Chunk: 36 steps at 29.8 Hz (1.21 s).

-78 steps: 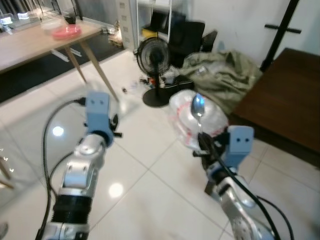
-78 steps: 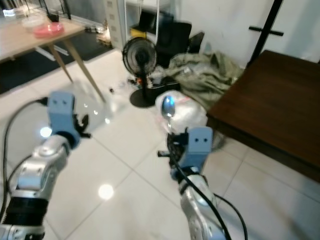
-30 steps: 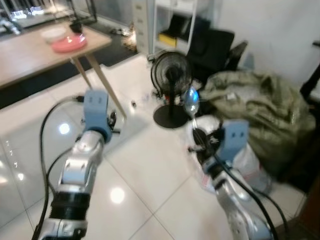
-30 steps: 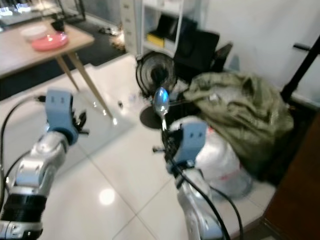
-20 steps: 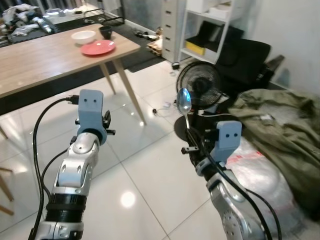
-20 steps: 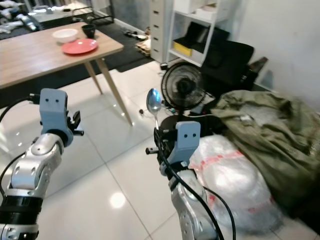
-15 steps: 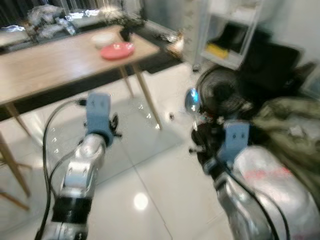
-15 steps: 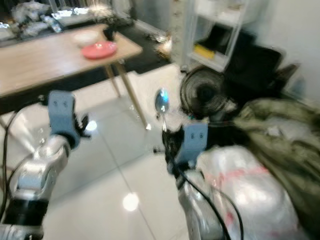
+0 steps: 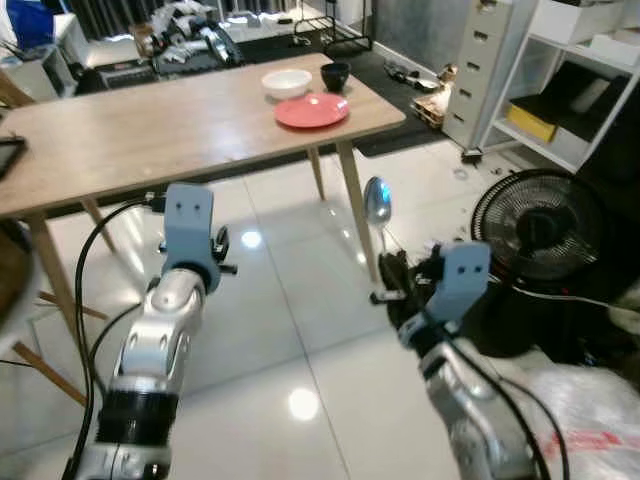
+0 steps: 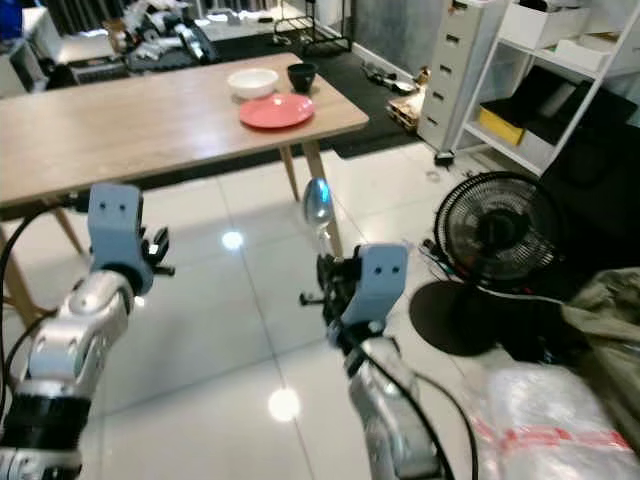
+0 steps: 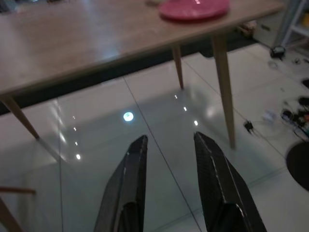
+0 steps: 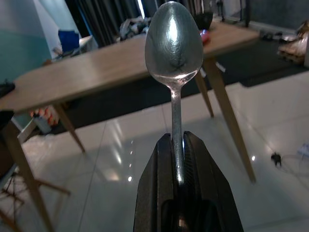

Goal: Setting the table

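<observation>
Table (image 9: 150, 140): plate (image 9: 311, 111), bowl (image 9: 286, 83), cup (image 9: 335, 75) set.
Right gripper (image 12: 176, 145): we clamp spoon (image 12: 173, 48), undelivered.
Left gripper (image 11: 169, 159): parted, empty.

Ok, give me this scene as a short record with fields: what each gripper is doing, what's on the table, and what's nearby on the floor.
right gripper: shut on the spoon, bowl end up, held over the floor short of the table
left gripper: open, holds nothing, over the tiled floor
table: wooden, ahead of the robot
on table, far corner: red plate, white bowl, dark cup
floor, right side: black fan, white shelf unit
spoon placed: not yet
</observation>
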Motion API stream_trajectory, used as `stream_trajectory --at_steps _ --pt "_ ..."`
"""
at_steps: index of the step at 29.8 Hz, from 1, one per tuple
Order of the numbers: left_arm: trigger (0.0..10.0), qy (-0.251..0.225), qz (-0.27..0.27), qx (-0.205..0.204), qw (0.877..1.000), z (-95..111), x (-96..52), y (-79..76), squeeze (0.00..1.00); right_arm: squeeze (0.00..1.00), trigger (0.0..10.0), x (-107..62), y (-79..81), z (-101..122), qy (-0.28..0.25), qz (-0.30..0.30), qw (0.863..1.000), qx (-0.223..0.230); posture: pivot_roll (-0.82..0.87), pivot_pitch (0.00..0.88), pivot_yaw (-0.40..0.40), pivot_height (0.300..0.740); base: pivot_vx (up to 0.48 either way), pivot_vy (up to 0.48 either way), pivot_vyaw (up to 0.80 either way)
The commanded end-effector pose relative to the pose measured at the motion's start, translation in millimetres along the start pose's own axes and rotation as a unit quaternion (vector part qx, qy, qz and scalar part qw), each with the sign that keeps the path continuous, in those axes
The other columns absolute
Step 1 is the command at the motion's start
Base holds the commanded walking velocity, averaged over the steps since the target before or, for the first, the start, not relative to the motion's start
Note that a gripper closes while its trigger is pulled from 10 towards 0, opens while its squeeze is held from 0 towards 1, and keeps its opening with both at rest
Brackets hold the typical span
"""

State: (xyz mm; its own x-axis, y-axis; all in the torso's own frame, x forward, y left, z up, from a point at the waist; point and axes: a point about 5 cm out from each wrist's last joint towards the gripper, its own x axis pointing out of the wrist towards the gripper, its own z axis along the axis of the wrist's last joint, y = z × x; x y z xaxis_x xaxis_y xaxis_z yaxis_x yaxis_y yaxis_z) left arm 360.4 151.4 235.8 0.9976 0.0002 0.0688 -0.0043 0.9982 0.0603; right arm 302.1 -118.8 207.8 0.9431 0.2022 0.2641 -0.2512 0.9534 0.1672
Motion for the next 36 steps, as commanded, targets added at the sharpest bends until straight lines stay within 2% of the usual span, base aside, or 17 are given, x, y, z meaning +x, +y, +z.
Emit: stream_trajectory --at_steps 1,8,11,15,29,32,35,36 --pt "10.0 0.01 0.017 0.006 1.0 -6 -1.6 10.4 0.0 0.0 10.0 0.3 8.1 -4 0.002 0.009 1.0 0.012 0.09 0.119 0.138 0.74 0.48 0.0 0.0" --pt "10.0 0.01 0.016 0.007 1.0 -6 -1.5 10.9 0.0 0.0 10.0 1.8 0.8 -3 -0.001 -0.022 1.0 0.012 0.09 0.121 0.142 0.74 0.48 0.0 0.0" --pt "10.0 0.01 0.016 0.008 1.0 -6 -1.8 11.5 0.0 0.0 10.0 3.3 -12.1 0 -0.01 -0.068 0.998 0.012 0.1 0.126 0.142 0.74 0.48 0.0 0.0" --pt "10.0 0.011 0.016 0.008 1.0 -6 -2.0 11.6 0.0 0.0 10.0 3.8 -15.9 2 -0.015 -0.082 0.997 0.01 0.1 0.127 0.141 0.74 0.48 0.0 0.0" --pt "10.0 0.01 0.016 0.009 1.0 -6 -2.5 12.4 0.0 0.0 10.0 7.3 -9.8 4 -0.024 -0.064 0.998 0.002 0.1 0.129 0.142 0.74 0.48 0.0 0.0" --pt "10.0 0.006 0.007 0.021 1.0 -5 -3.3 13.5 0.0 0.0 10.0 8.8 -5.8 4 -0.025 -0.047 0.999 -0.007 0.1 0.129 0.141 0.74 0.48 0.0 0.0" --pt "10.0 0.006 -0.052 0.028 0.998 -4 -6.4 10.8 0.0 0.0 10.0 10.5 0.5 4 -0.023 -0.024 0.999 -0.017 0.11 0.13 0.14 0.74 0.48 0.0 0.0" --pt "10.0 0.006 -0.052 0.028 0.998 -4 -6.4 10.8 0.0 0.0 10.0 10.5 0.5 4 -0.023 -0.024 0.999 -0.017 0.11 0.13 0.14 0.74 0.48 0.0 0.0"
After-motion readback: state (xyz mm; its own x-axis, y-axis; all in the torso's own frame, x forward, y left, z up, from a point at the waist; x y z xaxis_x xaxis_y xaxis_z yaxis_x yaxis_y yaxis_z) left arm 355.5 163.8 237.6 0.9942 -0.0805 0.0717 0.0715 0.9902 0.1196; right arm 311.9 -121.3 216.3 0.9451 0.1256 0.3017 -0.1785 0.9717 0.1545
